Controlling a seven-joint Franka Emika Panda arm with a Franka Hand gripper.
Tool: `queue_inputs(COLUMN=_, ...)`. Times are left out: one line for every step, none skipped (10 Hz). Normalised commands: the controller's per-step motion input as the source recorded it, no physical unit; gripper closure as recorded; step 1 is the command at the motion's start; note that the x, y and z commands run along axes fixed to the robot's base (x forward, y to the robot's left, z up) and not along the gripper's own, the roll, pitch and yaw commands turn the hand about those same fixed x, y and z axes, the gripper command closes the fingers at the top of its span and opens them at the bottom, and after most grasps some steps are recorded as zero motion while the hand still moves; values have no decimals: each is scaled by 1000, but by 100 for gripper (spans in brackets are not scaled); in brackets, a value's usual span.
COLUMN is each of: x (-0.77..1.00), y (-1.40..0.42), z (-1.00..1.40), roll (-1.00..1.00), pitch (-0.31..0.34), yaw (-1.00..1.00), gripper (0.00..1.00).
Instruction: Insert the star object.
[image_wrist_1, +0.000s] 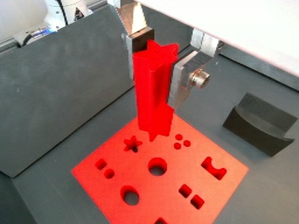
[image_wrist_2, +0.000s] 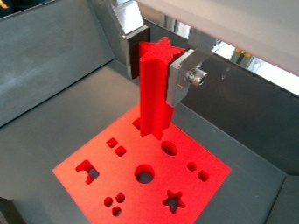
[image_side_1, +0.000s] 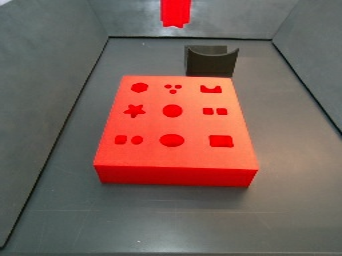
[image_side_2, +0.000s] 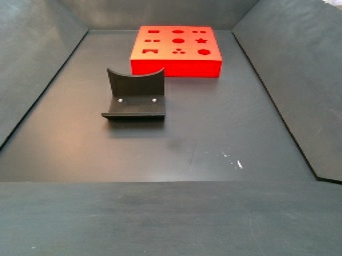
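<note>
My gripper (image_wrist_1: 158, 74) is shut on the star object (image_wrist_1: 153, 83), a long bright red peg with a star-shaped end, held upright between the silver fingers (image_wrist_1: 184, 80). Both wrist views show it (image_wrist_2: 156, 87), gripper (image_wrist_2: 156, 70) included. The peg hangs above the wide flat red block (image_wrist_1: 163, 179) with shaped holes. The block's star hole (image_wrist_1: 132, 143) lies just beside the peg's lower end in that view; it also shows in a wrist view (image_wrist_2: 173, 202). In a side view only the peg's lower end (image_side_1: 175, 12) shows, high above the floor behind the block (image_side_1: 174, 175).
The dark L-shaped fixture (image_side_1: 210, 60) stands behind the block, also seen in a side view (image_side_2: 134, 95) and a wrist view (image_wrist_1: 260, 122). Grey sloping walls (image_side_1: 67, 120) enclose the dark floor. The block (image_side_2: 181, 68) sits near the far wall.
</note>
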Motion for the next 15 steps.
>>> queue_inputs(x=0, y=0, z=-63, roll=44, pitch=0, yaw=0, gripper=100)
queue_inputs(x=-11, y=-77, z=-331, roll=16, pitch=-103, yaw=0, gripper=100)
queue_inputs(x=-114, y=-134, z=-406, roll=9, pitch=-239, yaw=71, gripper=100)
queue_inputs(x=-131, y=-103, z=-571, roll=0, pitch=-283, yaw=63, gripper=100)
queue_inputs(x=-171, y=-11, z=-783, roll=-16, pitch=-240, yaw=0, gripper=100)
queue_inputs(x=-271, y=0, z=-820, roll=-4, pitch=-229, yaw=0, gripper=100)
queue_inputs(x=-323, y=89, z=-626, roll=-36, pitch=-230, yaw=0, gripper=100)
queue_inputs(x=-243, y=246, z=-514, roll=-11, pitch=-199, yaw=71, gripper=100)
queue_inputs(x=-266, y=246, z=-429, roll=19, pitch=-220, yaw=74, gripper=100)
queue_inputs(x=0, y=100, z=-246, roll=39, pitch=-34, yaw=-229, gripper=100)
queue_inputs(x=0, y=0, z=-123, roll=34, pitch=-57, yaw=-500, gripper=100)
queue_inputs(x=-77, y=0, z=-20, roll=66, pitch=-101, yaw=-637, gripper=100)
queue_inputs(x=-151, y=0, z=-57, roll=77, pitch=-97, yaw=-794, gripper=100)
queue_inputs(x=-209, y=49, z=-166, roll=61, pitch=-106, yaw=-909, gripper=100)
queue_inputs(x=-189, y=49, z=-226, roll=44, pitch=-106, yaw=-931, gripper=100)
